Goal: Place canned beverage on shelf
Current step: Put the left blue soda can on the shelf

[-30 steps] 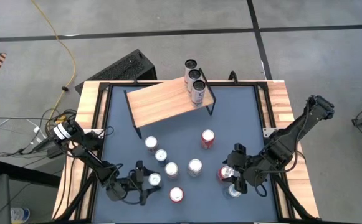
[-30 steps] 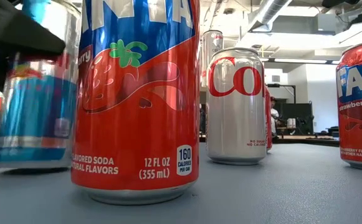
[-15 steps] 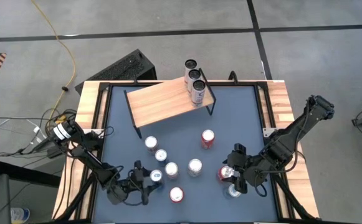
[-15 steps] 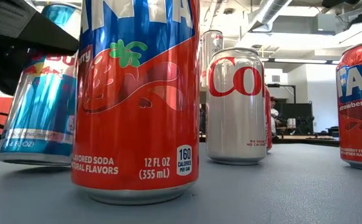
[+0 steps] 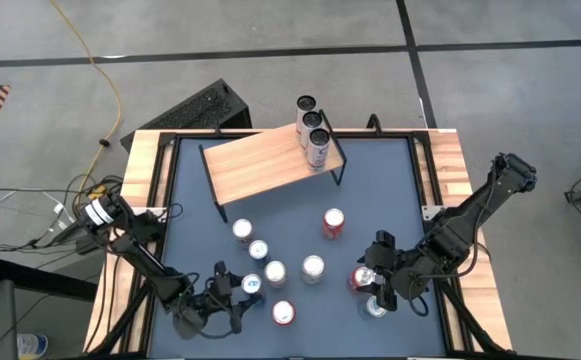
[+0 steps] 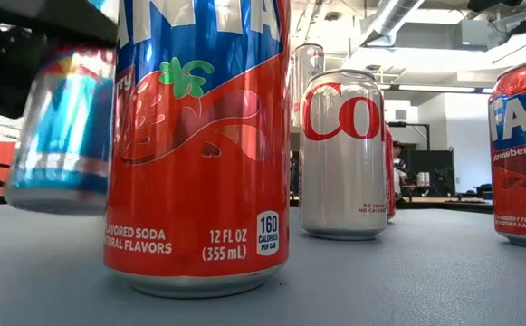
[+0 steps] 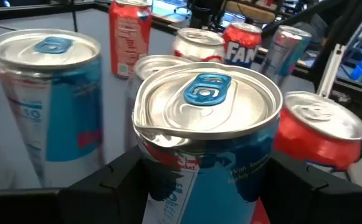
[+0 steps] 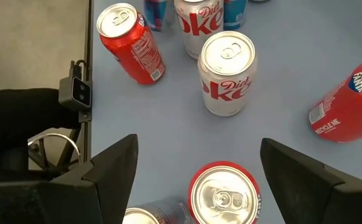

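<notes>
Currently left tool [image 7: 199, 180] grips blue can [image 7: 205, 143]; shelf [image 5: 265, 165] holds three cans [image 5: 313, 132].

blurred: blue can [image 6: 59, 127] | cut off: strawberry soda can [image 6: 523, 154]

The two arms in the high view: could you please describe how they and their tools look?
Both arms are dark, jointed links. The left arm has a white band with black cables near its base. The right arm is plain black. The left tool and right tool each have two dark angular fingers.
</notes>
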